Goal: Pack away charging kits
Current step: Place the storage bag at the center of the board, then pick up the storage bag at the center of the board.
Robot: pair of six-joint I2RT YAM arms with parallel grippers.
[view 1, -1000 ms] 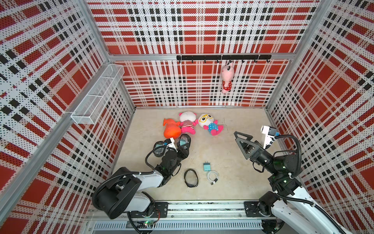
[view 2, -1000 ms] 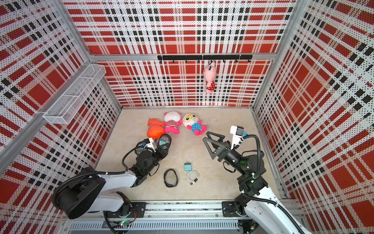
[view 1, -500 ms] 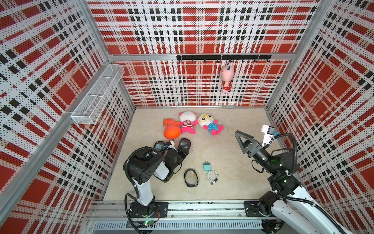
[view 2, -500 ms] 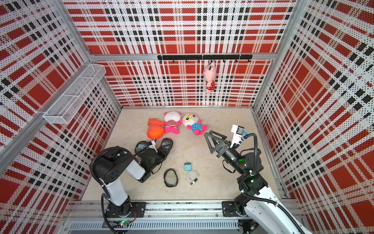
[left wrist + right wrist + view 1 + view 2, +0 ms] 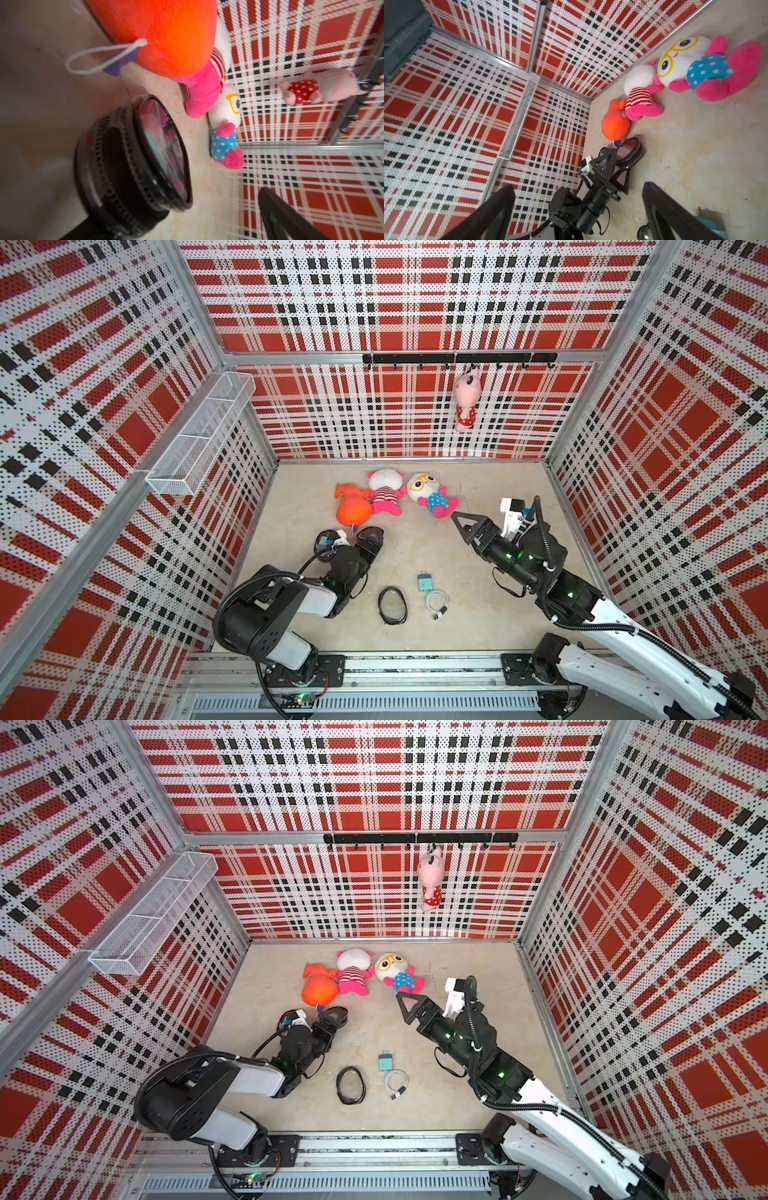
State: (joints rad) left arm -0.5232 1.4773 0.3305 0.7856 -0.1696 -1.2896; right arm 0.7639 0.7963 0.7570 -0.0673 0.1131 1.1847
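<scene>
A teal plug adapter (image 5: 424, 583) (image 5: 385, 1063) lies prongs-up in the picture on the beige floor, and a coiled white cable (image 5: 437, 602) (image 5: 395, 1082) lies just in front of it. A flat black oval case (image 5: 392, 605) (image 5: 351, 1085) lies left of them. My left gripper (image 5: 360, 545) (image 5: 326, 1026) (image 5: 187, 224) (image 5: 614, 170) is open, low on the floor. Another black case (image 5: 370, 535) (image 5: 336, 1016) (image 5: 133, 162) (image 5: 630, 151) stands on edge by one of its fingers, something teal blurred behind the case's clear face. My right gripper (image 5: 459, 520) (image 5: 405, 1006) (image 5: 577, 209) hangs open and empty, right of the kit.
Three plush toys lie in a row at the back: orange (image 5: 353, 508), pink-striped (image 5: 386, 493), and one with yellow glasses (image 5: 432, 493). A pink plush (image 5: 465, 400) hangs from the hook rail (image 5: 457, 358). A wire basket (image 5: 199, 435) is on the left wall. A round black case (image 5: 326, 540) sits beside the left wrist.
The left gripper has opened beside the standing case and its arm's elbow has swung out to the left. The right gripper has moved left toward the glasses plush.
</scene>
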